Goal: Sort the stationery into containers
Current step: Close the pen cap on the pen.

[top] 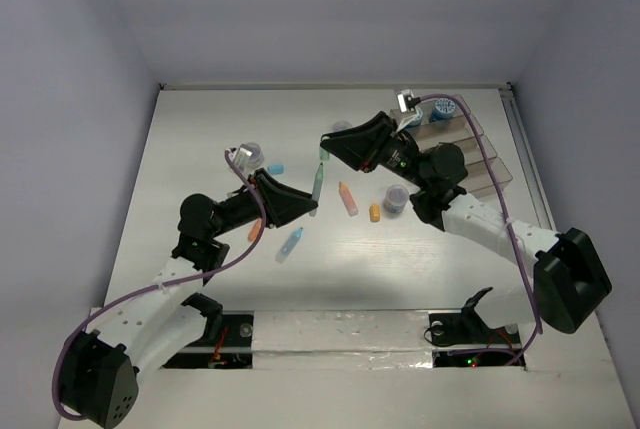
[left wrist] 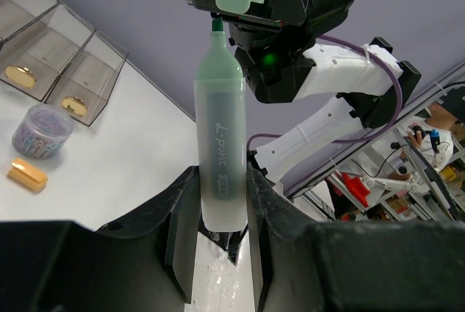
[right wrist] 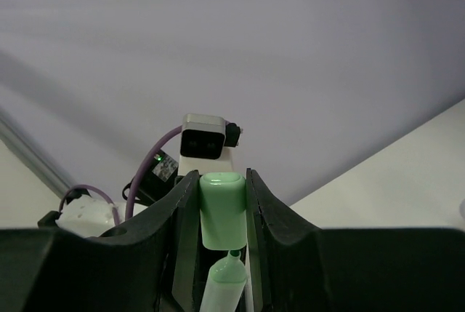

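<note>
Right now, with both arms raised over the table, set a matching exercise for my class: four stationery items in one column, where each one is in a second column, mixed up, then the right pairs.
Items
1. green marker body
2. green cap
3. jar of coloured clips
4. short orange stick

Places
A. lying flat on the table
B. clamped in the right gripper
C. standing upright on the table
D. clamped in the left gripper, tip bare

Pairs: 1-D, 2-B, 3-C, 4-A
</note>
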Robot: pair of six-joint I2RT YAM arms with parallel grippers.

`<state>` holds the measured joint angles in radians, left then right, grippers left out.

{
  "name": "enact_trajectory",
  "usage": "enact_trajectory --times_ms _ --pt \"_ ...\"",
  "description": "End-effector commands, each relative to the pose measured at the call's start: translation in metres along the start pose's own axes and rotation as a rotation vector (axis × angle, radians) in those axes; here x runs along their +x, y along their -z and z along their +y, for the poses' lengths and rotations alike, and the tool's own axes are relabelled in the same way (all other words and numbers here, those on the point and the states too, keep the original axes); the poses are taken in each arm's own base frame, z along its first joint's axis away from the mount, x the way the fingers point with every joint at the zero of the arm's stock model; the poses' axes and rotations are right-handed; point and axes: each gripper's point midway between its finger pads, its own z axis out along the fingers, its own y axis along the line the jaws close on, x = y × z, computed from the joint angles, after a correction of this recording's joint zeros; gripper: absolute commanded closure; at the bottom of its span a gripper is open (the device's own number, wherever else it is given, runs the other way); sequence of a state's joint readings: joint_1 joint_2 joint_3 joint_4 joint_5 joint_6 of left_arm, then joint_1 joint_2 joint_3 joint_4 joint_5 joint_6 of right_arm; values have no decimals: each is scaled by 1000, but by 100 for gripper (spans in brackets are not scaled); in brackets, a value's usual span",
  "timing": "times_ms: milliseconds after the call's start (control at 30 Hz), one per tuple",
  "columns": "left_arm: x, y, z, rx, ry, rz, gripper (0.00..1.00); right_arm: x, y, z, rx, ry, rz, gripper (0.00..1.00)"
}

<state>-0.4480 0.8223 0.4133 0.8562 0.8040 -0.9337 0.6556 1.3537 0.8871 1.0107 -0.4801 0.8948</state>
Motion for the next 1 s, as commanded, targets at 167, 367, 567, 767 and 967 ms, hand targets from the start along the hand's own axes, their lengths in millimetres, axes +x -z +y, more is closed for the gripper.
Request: enact_trajectory --times_ms 167,367,567,767,967 --pt "-18 -3 -29 104 -91 -43 100 -4 -2 15 -96 1 -16 89" --pt "-18 -3 -29 101 -91 -39 100 0 -4 11 -97 -16 -5 88" --pt "-19 -3 -30 105 -102 -48 100 0 -5 13 -115 -23 -5 87" --pt "-28 -3 -36 113 -129 -89 100 2 0 19 -151 -64 -14 87" --pt "-39 -3 -48 145 -178 -129 100 11 1 24 -180 -115 -7 87"
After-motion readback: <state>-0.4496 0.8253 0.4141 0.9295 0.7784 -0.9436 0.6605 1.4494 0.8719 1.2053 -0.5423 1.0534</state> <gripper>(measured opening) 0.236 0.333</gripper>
